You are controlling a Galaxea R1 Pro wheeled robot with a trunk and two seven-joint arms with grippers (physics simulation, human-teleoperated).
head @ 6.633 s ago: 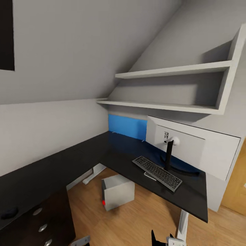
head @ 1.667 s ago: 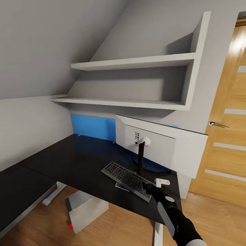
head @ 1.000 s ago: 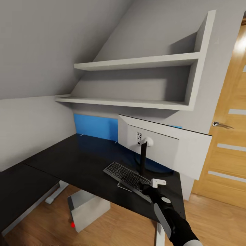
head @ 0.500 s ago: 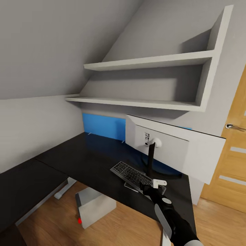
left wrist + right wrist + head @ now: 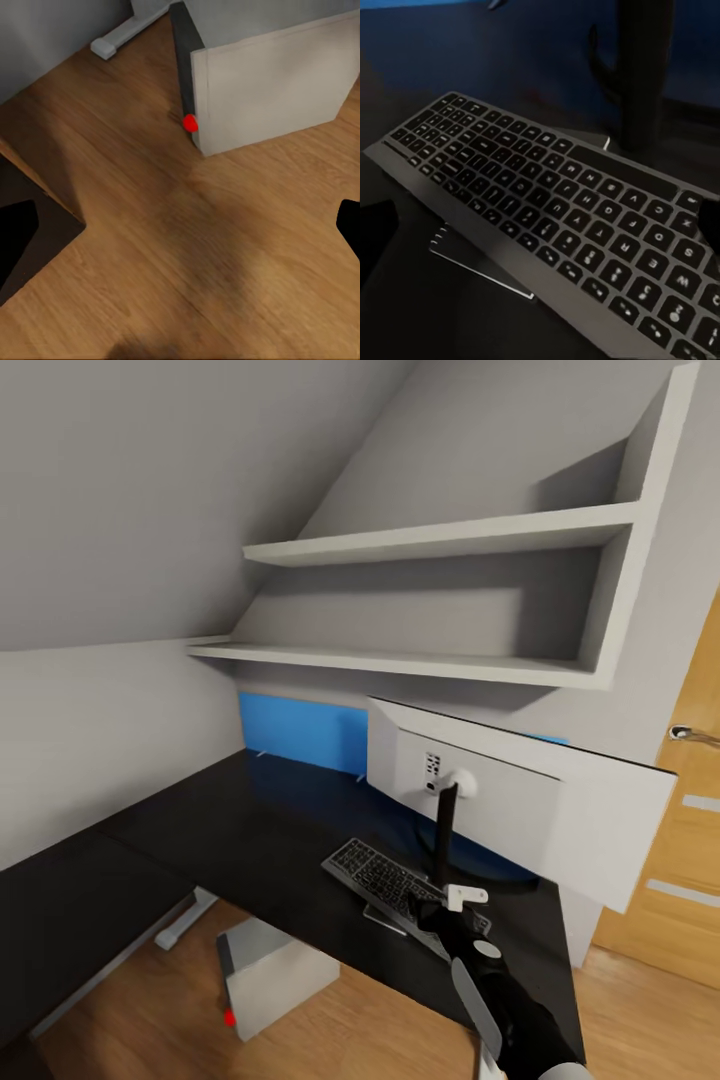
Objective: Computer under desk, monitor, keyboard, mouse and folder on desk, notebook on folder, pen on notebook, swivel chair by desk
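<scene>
The black desk (image 5: 240, 830) carries the monitor (image 5: 540, 815), its white back towards me, on a black stand (image 5: 641, 75). In front of the stand lies the dark keyboard (image 5: 385, 875) (image 5: 547, 210), its middle across a thin dark notebook (image 5: 472, 259). My right gripper (image 5: 440, 908) (image 5: 540, 225) hovers open just above the keyboard's near end, holding nothing. The pale grey computer (image 5: 275, 972) (image 5: 262, 75) with its red light (image 5: 190, 122) stands on the floor under the desk. My left gripper (image 5: 180, 232) hangs open over the wood floor near the computer.
Two white shelves (image 5: 430, 540) are fixed above the desk under a sloped ceiling. A blue wall panel (image 5: 300, 732) runs behind the desk. A wooden door (image 5: 680, 840) with a silver handle stands at the right. A white desk foot (image 5: 120, 34) rests on the floor.
The head view has swung right and then drifted a little. My right arm has risen from the picture's lower edge and reached to the keyboard's near end; over the last half second it hardly moves.
</scene>
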